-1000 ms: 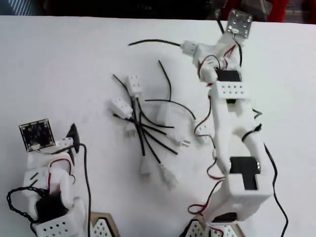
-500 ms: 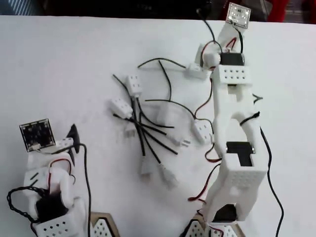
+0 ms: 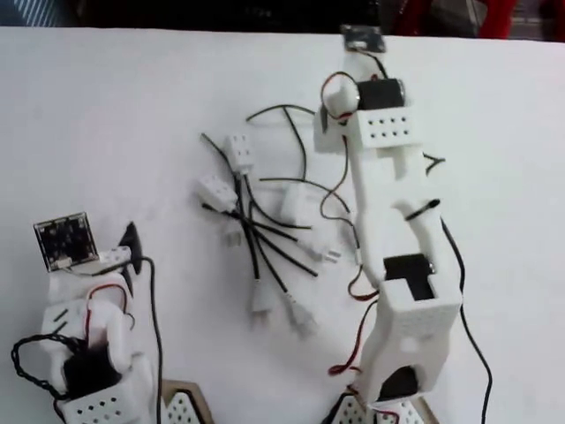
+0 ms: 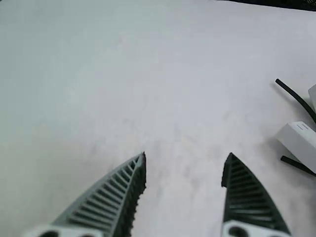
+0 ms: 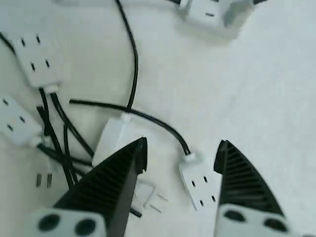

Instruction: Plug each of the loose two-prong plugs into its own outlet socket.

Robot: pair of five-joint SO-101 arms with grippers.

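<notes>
My right gripper point(image 5: 182, 145) is open above the tangle of black cables, nothing held between its fingers. Below it lie a small white outlet socket point(image 5: 200, 182), a white block point(image 5: 116, 136) on a cable, and two bare plug prongs point(image 5: 150, 200). Two more sockets point(image 5: 37, 59) point(image 5: 15, 121) lie off to one side, another socket point(image 5: 207, 12) farther out. From above, sockets point(image 3: 240, 152) point(image 3: 216, 190) and loose plugs point(image 3: 261, 300) point(image 3: 302, 316) sit left of the right arm point(image 3: 388, 203). My left gripper point(image 4: 186, 160) is open over bare table, a socket point(image 4: 301, 140) at the view's edge.
The left arm point(image 3: 88, 353) sits folded at the table's front left corner, well apart from the cables. The white table point(image 3: 106, 115) stretches bare to the left and back. Red and black arm wires point(image 3: 357, 291) hang beside the right arm.
The right arm has swung left toward the cable tangle, and the socket near its wrist has shifted from the back toward the cluster. The left arm has not moved.
</notes>
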